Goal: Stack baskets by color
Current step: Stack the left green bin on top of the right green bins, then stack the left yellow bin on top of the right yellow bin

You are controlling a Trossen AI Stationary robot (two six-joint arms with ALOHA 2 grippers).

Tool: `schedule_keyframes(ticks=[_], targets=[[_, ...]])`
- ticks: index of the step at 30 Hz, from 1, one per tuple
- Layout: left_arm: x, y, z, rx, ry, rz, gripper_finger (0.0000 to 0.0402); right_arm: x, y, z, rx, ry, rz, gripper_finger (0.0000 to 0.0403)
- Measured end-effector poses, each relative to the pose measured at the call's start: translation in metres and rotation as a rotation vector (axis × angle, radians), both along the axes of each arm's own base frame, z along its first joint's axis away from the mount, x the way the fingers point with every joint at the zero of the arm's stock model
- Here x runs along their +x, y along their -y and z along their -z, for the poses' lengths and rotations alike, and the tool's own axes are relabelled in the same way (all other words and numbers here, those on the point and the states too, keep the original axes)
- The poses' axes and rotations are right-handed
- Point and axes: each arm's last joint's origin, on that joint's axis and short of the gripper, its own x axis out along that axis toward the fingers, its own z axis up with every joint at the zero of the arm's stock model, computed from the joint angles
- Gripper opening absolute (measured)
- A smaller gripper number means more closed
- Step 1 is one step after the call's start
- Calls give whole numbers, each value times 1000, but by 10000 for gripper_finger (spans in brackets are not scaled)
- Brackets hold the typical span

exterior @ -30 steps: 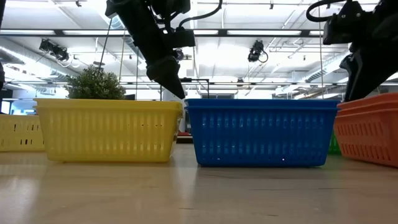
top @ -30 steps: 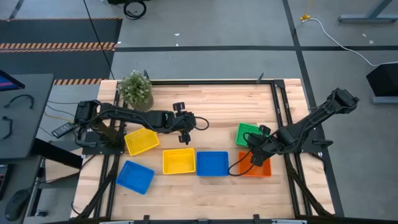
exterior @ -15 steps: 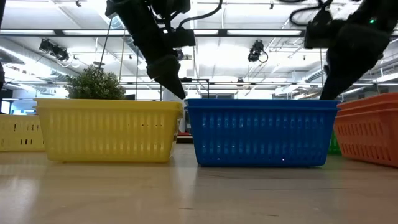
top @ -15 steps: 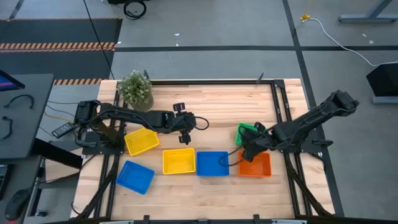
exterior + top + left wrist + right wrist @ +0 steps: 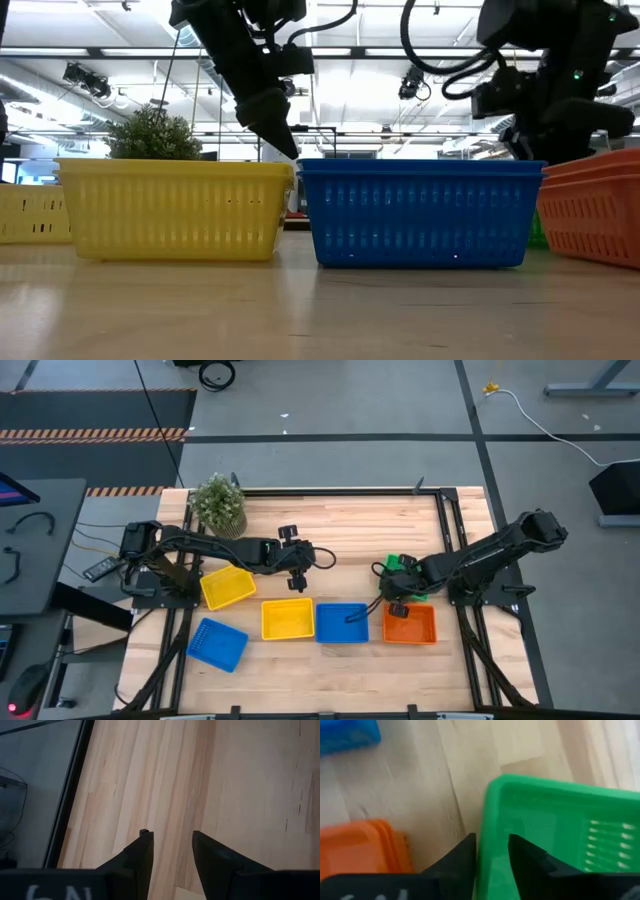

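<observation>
Baskets sit in a loose row across the near half of the table (image 5: pixel 340 525): seen from above, a yellow basket (image 5: pixel 227 587) at about nine o'clock of the table's middle, a second yellow basket (image 5: pixel 288 619) and a blue basket (image 5: pixel 341 622) side by side nearer six, another blue basket (image 5: pixel 217 644) at seven, and an orange basket (image 5: pixel 410 624) at four, which by its doubled rim in the low view looks to be more than one nested. The green basket (image 5: pixel 402 574), at three o'clock, is the one in play. The right gripper (image 5: pixel 491 851) straddles its long side wall, one finger outside and one inside the rim, still parted around that wall, so I judge the basket not yet held. Its long axis appears to run roughly three to nine o'clock, though the arm hides much of it, and it lies directly at the gripper's tips. No second green basket shows, so where it goes next is unclear. The left gripper (image 5: pixel 171 851) hangs over bare wood near the table's middle, at twelve o'clock of the second yellow basket, fingers parted and holding nothing; it is the nearer arm for the yellows. A potted plant (image 5: pixel 218 503) stands at eleven o'clock.
</observation>
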Motion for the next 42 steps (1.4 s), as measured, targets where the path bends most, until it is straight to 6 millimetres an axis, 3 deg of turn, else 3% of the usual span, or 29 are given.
schedule_keyframes(ticks=[7, 11, 21, 26, 30, 34, 39, 42], targets=[[0, 0, 0, 0, -1, 0, 142, 0, 8, -1, -53, -57, -190, 25], [0, 0, 0, 0, -1, 0, 141, 0, 13, -1, -27, -67, -215, 21], [0, 0, 0, 0, -1, 0, 141, 2, 17, -3, -36, -59, -186, 121], [0, 0, 0, -4, 2, -6, 138, 9, 15, -21, -24, 8, -161, 155], [-1, 1, 1, -18, 4, -21, 140, 10, 7, -42, -41, 150, -107, 160], [-3, 10, 2, -32, -15, -16, 136, 11, -12, -54, -134, 400, -76, 158], [-13, 34, 5, -29, -80, -16, 127, 17, -42, -48, -173, 773, -127, 158], [-30, 49, 2, -45, -146, -40, 121, 19, -53, -39, -162, 955, -185, 158]])
